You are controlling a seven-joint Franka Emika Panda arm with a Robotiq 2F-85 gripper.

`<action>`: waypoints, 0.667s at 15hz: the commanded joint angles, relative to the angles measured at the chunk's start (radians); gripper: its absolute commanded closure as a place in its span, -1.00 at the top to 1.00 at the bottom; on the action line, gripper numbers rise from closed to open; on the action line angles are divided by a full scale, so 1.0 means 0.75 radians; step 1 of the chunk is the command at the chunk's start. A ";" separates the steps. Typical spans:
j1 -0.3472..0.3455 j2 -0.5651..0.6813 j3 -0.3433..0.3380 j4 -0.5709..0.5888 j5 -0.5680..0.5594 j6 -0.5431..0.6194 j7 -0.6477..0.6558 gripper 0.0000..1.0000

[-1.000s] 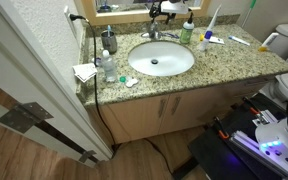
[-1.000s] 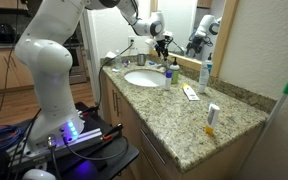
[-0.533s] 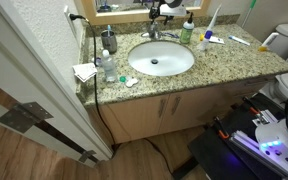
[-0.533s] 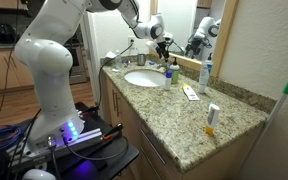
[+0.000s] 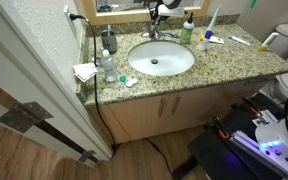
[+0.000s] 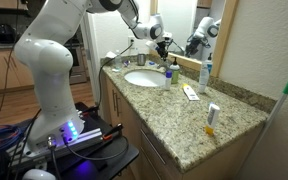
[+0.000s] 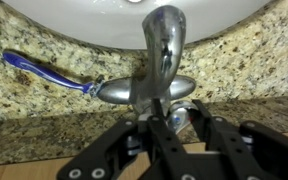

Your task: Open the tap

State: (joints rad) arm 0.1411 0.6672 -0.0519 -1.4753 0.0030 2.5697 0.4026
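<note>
A speckled granite bathroom desk carries a white oval basin. The chrome tap stands just behind the basin, its spout reaching over the rim. The pincer sits at the tap's rear with its jaws drawn partway in about the lever; I cannot tell whether they grip it.

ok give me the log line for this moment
claw: at tap handle | grip: unclear | nearby: blue-handled item beside tap
</note>
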 commanded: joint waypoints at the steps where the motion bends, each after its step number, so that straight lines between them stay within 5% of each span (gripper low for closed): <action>1: 0.009 0.017 -0.015 0.023 -0.003 0.035 -0.015 -0.91; 10: -0.063 -0.061 0.044 0.005 0.191 0.106 -0.018 -0.85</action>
State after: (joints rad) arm 0.1260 0.6629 -0.0486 -1.4730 0.0973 2.6139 0.4071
